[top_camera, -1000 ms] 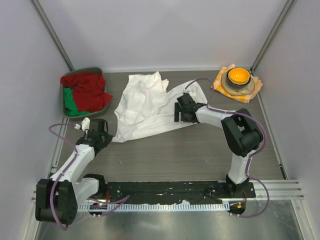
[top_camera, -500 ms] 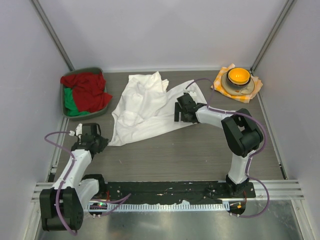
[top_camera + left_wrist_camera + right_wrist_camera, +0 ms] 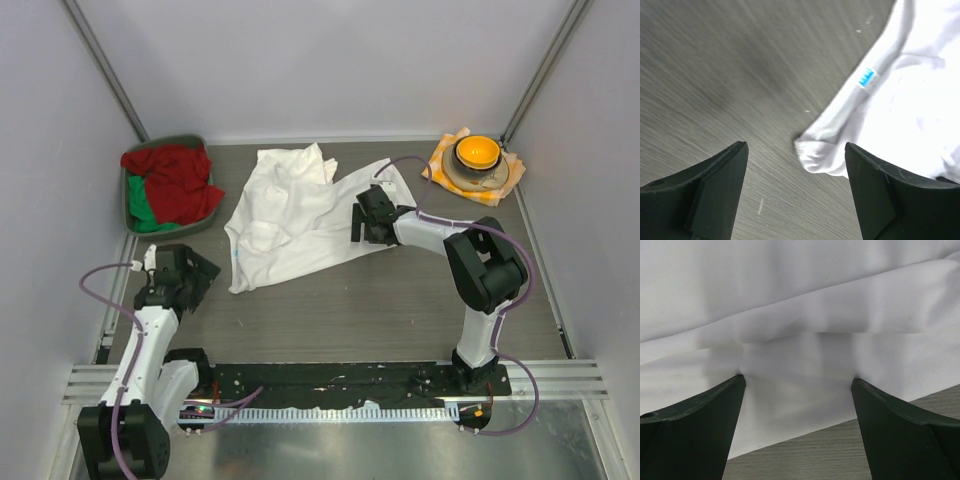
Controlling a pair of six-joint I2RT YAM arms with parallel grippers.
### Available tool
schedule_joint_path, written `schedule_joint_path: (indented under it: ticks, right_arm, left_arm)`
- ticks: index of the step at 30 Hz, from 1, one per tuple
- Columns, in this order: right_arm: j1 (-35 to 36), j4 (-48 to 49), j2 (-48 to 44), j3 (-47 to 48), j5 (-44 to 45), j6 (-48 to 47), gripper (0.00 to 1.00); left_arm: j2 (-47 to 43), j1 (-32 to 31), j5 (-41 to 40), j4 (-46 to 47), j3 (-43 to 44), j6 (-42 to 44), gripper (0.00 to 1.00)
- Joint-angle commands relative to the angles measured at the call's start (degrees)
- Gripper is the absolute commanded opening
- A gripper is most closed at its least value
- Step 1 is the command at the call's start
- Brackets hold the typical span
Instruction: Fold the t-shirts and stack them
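A white t-shirt (image 3: 290,215) lies crumpled and partly spread across the middle of the table. Its near-left corner (image 3: 815,152) rests on the wood, with a small blue label (image 3: 866,78) on the hem above it. My left gripper (image 3: 196,270) is open just left of that corner; in the left wrist view the left gripper (image 3: 795,146) holds nothing. My right gripper (image 3: 364,226) is open over the shirt's right side. In the right wrist view the right gripper (image 3: 797,380) has its fingertips (image 3: 740,380) down on the white cloth (image 3: 800,315) near its edge.
A grey-green bin (image 3: 131,215) at the far left holds red and green cloth. An orange bowl (image 3: 476,152) sits on an orange-and-white checked cloth (image 3: 512,168) at the far right. Walls close in the table on three sides.
My left gripper drew back toward the near left with the shirt's corner, then opened and let it go. The corner now lies on the table. The right arm has stayed put.
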Motion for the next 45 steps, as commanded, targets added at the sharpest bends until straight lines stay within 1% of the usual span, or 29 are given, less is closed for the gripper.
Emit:
schedule_joint_path:
  ticks: [1,2,3,5,6,8,9,11,12,18,23,31,39,45]
  right_arm:
    - [-0.54,-5.56,2.16,-2.28,-0.85,1.6,0.94]
    - [-0.54,-5.47,2.33,-2.19,-0.94,1.6,0.94]
    - [-0.54,-5.47,2.42,-2.19,-0.77,1.6,0.94]
    - [-0.62,-5.29,2.69,-2.28,-0.85,1.69,0.94]
    - [-0.54,-5.21,2.69,-2.28,-0.94,1.77,0.94]
    - [-0.62,-5.2,2.78,-2.37,-0.94,1.69,0.94]
    - [-0.54,-5.12,2.6,-2.28,-0.94,1.69,0.94]
    - [-0.54,-5.2,2.51,-2.46,-0.85,1.69,0.94]
    - [-0.45,-5.12,2.51,-2.46,-0.85,1.6,0.94]
    - [-0.54,-4.94,2.69,-2.63,-1.12,1.51,0.94]
    - [-0.54,-4.77,2.77,-2.63,-1.03,1.34,0.94]
    - [-0.54,-4.42,3.39,-2.55,-1.38,1.51,0.94]
    - [-0.45,-4.59,3.21,-2.72,-1.03,1.33,0.94]
    - [-0.45,-4.68,3.48,-2.46,-1.29,1.33,0.94]
  left_arm:
    - [-2.08,-4.96,3.57,-0.78,3.52,-3.4,0.81]
    - [-2.52,-6.46,2.69,-0.86,3.7,-4.1,0.81]
    - [-2.52,-9.34,1.73,-0.78,3.96,-5.24,0.77]
    - [-0.6,-11.39,1.8,0.8,3.87,-5.95,0.74]
    - [0.37,-13.31,2.42,1.76,3.79,-6.56,0.68]
    - [4.04,-15.34,2.34,3.53,4.13,-6.92,0.64]
    - [4.94,-17.09,1.9,4.14,4.14,-7.01,0.56]
    - [7.13,-18.25,0.84,6.24,3.61,-7.36,0.48]
    - [7.93,-18.6,0.75,6.86,3.44,-7.44,0.42]
    - [11.97,-18.69,-0.13,9.33,4.05,-5.69,0.31]
    - [13.56,-18.69,-1.18,9.42,5.01,-4.46,0.3]
    - [14.35,-18.69,-4.96,6.08,7.65,-1.21,0.31]
    - [18.48,-18.6,-2.94,9.07,5.9,-1.2,0.31]
    - [19.1,-18.6,-2.94,10.29,4.49,-0.59,0.31]
